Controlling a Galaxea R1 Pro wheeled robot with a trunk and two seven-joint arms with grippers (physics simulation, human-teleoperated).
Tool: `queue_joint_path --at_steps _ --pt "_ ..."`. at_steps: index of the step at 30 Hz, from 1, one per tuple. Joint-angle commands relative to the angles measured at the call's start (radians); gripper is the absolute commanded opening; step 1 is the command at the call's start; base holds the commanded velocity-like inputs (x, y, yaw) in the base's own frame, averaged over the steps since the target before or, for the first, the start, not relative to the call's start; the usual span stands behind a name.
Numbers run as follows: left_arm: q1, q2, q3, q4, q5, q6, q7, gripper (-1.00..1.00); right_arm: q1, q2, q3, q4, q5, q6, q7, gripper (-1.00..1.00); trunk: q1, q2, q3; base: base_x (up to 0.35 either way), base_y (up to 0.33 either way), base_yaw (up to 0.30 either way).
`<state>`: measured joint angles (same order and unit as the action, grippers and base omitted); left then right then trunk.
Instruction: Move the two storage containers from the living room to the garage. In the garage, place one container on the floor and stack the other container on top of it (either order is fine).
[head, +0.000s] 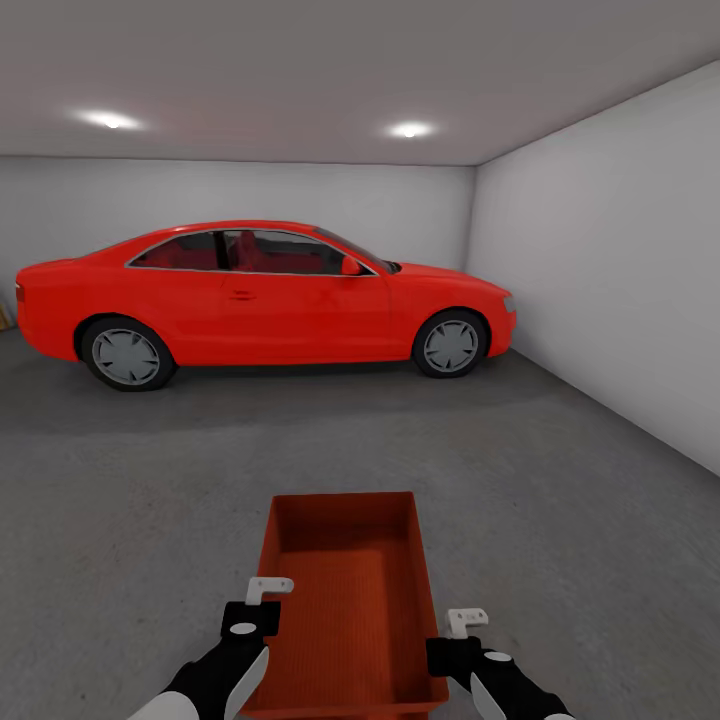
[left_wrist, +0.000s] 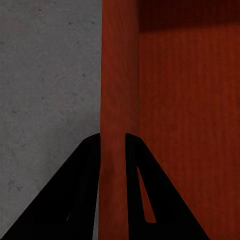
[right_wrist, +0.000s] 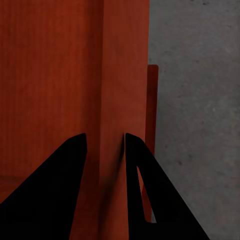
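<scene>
Garage reached: red car (head: 265, 295) far, grey concrete floor (head: 560, 500) below. One storage container (head: 345, 600) is carried near, centred, between both arms. Left gripper (left_wrist: 113, 150) jaws are clamped on its left wall; right gripper (right_wrist: 104, 147) jaws are clamped on the right wall. In the right wrist view, a second orange-red edge (right_wrist: 152, 105) is seen beyond that wall, possibly the other container. For a clean set-down, both arms should be lowered together, level, and jaws released only once support is felt.

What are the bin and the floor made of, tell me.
Storage container: looks like orange-red stained wood, judging by the grain on its walls and bottom; a render, so unsure. Floor: appears to be rough concrete, mottled grey with small specks.
</scene>
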<state>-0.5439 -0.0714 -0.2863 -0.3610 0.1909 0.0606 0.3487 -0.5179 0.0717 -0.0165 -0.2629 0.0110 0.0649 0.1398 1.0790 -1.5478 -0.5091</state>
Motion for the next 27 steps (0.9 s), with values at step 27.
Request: queue_joint_path --at_steps 27 --pt "0.0 0.001 -0.028 0.002 0.037 0.005 0.007 -1.0 -0.001 -0.001 0.004 -0.019 -0.006 -0.078 0.006 -1.0 0.0 -0.001 -0.001 -0.129 0.0 0.0"
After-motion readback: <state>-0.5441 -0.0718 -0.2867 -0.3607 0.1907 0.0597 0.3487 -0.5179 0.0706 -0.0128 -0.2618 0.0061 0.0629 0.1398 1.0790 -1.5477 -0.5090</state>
